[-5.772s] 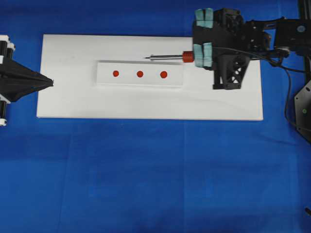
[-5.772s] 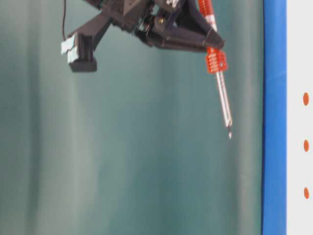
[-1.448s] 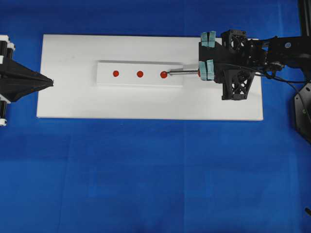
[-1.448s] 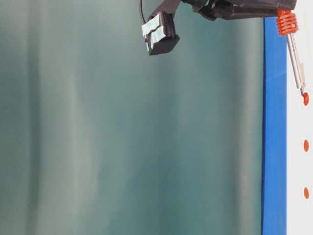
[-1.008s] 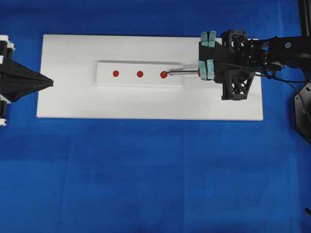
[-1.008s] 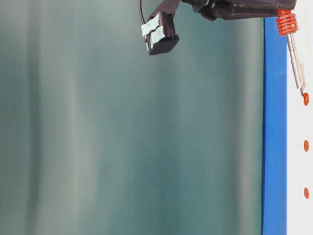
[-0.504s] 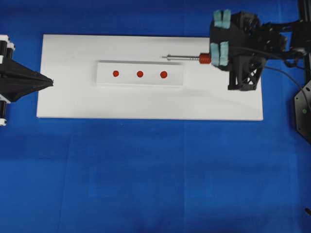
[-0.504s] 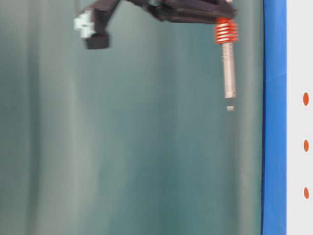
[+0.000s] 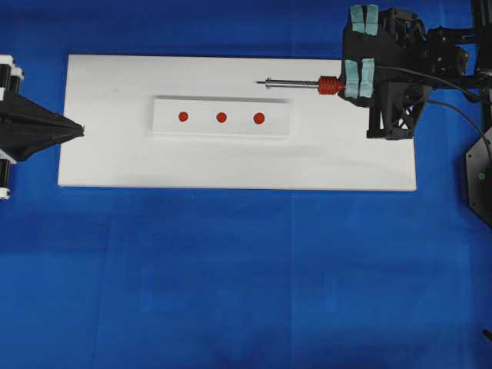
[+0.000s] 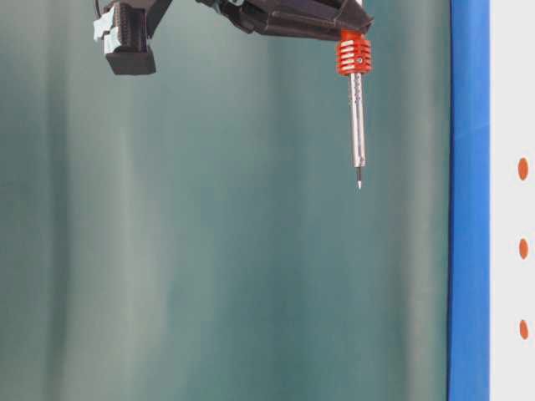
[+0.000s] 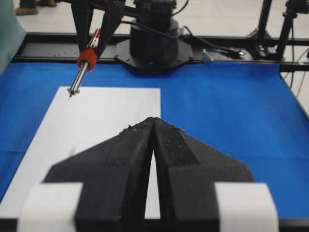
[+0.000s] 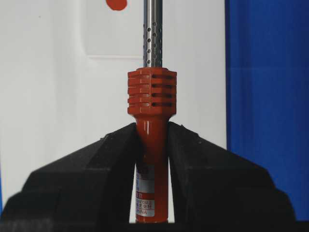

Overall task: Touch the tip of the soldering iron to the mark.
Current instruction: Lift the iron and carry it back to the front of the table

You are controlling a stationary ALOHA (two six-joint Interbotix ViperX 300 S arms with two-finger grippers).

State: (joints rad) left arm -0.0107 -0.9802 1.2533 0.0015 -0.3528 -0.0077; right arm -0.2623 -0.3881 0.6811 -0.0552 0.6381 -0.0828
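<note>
Right gripper [image 12: 152, 145]: both black fingers [image 12: 96, 164] pressed against the red-orange handle of the soldering iron [image 9: 304, 83], one on each side, just behind the ribbed collar. Grip looks firm; the iron sits centred between the fingers and runs straight out ahead of them. Shaft and pointed tip project forward of the fingertips, unobstructed.

Table-level view: the iron [image 10: 355, 109] is in the air, tip clear of the white surface, with open room all around the shaft.

Overhead: ahead of the fingers and off to one side lies the raised white block [image 9: 221, 131]. The tip is beyond the block's far long edge, level with the dot nearest the gripper, touching nothing. Red dots on the block: three, in a row. The mark [image 9: 221, 118] is the one nearest the right gripper, and apart from the tip.

Block rests on a white board [image 9: 115, 161], bare margin on all four sides. Board lies on a blue cloth [image 9: 246, 277], wide open area beyond the board's near edge.

Left gripper [image 11: 153, 128]: fingers brought together to a point, nothing between them. It sits at the board's short edge opposite the right gripper, well apart from block and iron.

Count: one iron, one block, three dots, two grippers.
</note>
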